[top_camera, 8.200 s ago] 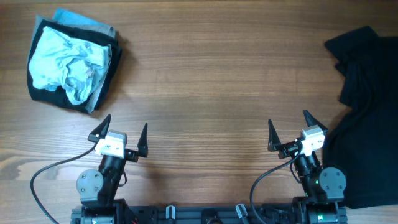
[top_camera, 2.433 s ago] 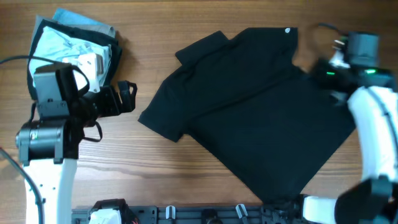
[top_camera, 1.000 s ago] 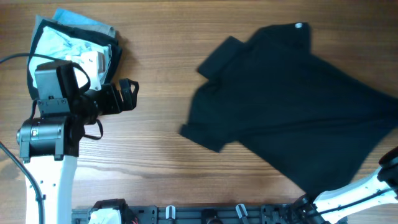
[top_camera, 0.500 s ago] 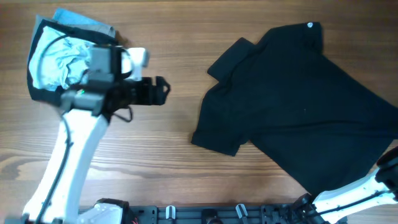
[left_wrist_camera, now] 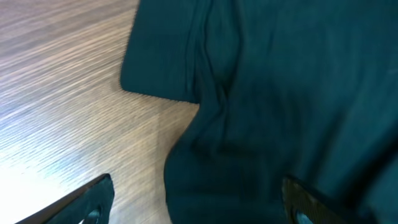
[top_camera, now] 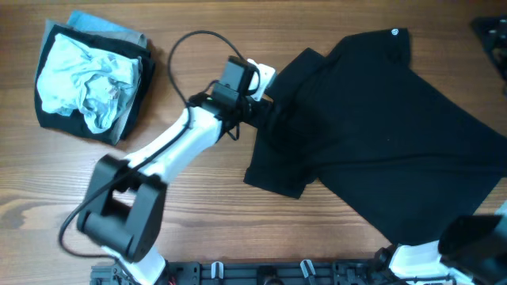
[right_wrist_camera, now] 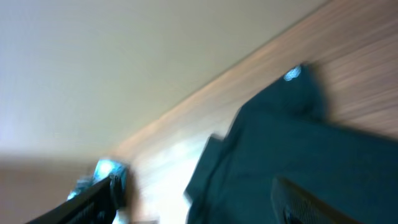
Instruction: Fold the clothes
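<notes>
**A:** Which step is this?

**B:** Laying out, I'd say, not folding proper. The large plain black short-sleeved T-shirt (top_camera: 388, 134) lies spread over the right half of the brown wooden table (top_camera: 238, 222). It sits at an angle, with ripples near its sleeves, and I see no fold made in it yet.

**A:** Where are the arms?

**B:** The left arm is stretched right across the table. The left gripper (left_wrist_camera: 199, 199) hovers over the shirt's edge on that arm's side, next to the upper sleeve (top_camera: 305, 63). Its jaws are apart with nothing between them, and the wrist view shows creased cloth just below. The right gripper (right_wrist_camera: 199, 196) seems raised, looking over the shirt from the far right. That view is blurred, but the fingers stand wide and empty.

**A:** And the finished pieces?

**B:** There's a stack of folded garments, pale blue on top of black and grey-blue (top_camera: 91, 79), at the far left corner. It's well apart from the shirt.

**A:** So what's next?

**B:** Probably a pinch on that edge to pull the shirt flat and square. The cloth is soft, so the fingers must come down until they straddle the fabric, then close firmly. The right gripper has to drop to the opposite side so the two can tension it together. Otherwise one pull may just drag the whole shirt along.
</notes>
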`<state>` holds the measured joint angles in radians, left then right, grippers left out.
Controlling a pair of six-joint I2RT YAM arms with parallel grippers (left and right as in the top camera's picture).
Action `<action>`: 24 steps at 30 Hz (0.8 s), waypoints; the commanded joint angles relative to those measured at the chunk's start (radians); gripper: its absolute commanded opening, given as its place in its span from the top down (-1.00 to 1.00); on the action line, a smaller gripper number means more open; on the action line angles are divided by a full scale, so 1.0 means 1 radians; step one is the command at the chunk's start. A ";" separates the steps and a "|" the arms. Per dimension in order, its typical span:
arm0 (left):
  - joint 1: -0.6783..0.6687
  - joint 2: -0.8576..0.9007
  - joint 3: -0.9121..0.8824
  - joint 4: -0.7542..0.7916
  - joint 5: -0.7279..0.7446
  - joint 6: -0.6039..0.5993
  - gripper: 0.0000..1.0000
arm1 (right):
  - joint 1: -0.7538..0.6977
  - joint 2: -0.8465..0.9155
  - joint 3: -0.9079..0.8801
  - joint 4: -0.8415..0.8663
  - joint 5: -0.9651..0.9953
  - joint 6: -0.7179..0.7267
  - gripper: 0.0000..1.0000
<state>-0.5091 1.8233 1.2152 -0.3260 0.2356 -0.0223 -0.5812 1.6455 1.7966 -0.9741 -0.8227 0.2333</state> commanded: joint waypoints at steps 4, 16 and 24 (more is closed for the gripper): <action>-0.016 0.149 0.012 0.122 -0.048 0.072 -0.72 | 0.179 -0.058 0.016 -0.196 0.103 -0.134 -0.62; -0.023 0.240 0.011 0.193 -0.047 0.067 -0.02 | 0.305 -0.058 -0.003 -0.280 0.356 -0.126 -0.65; -0.023 0.311 0.010 0.178 -0.047 0.066 0.60 | 0.305 -0.057 -0.005 -0.299 0.363 -0.130 -0.68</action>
<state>-0.5255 2.0701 1.2297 -0.1238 0.1982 0.0406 -0.2790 1.5932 1.8015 -1.2705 -0.4866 0.1211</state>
